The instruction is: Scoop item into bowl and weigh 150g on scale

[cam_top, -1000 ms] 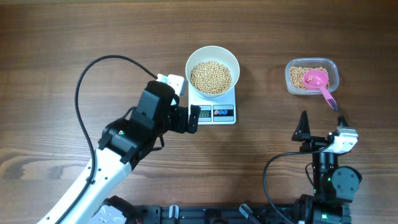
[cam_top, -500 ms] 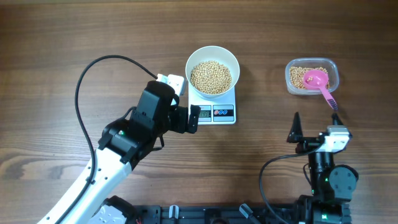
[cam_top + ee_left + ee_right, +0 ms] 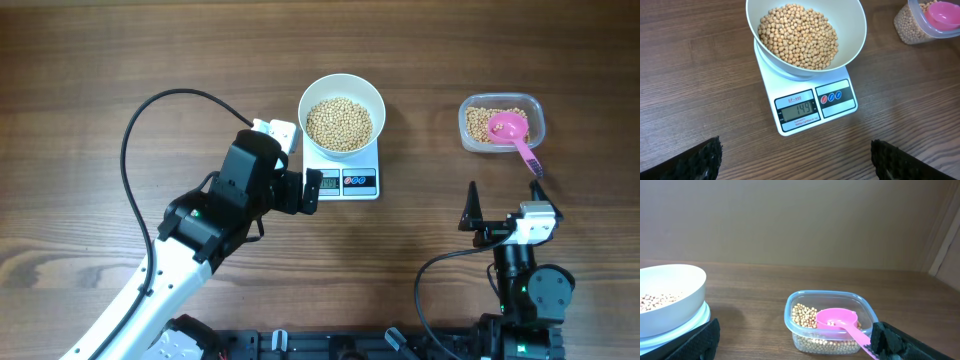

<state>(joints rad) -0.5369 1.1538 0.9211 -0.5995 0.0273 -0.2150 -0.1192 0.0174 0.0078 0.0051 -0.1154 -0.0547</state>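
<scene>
Evidently weighing is nearly done: the scale (image 3: 812, 107) reads 149, the left gripper (image 3: 797, 162) and right gripper (image 3: 797, 345) gape empty, so a few more beans (image 3: 797, 35) seem due.

Overhead cam looks straight down on the table (image 3: 100, 60), far, arm bases at the bottom edge. Left wrist cam is close, tilted down, facing ahead of the left gripper (image 3: 795, 155): scale (image 3: 810, 107) and bowl (image 3: 852, 35) just in front. Right wrist cam is low, near level, facing ahead of the right gripper (image 3: 795, 340): tub (image 3: 790, 315) in front, bowl ahead-left. All three views share bowl and tub.
</scene>
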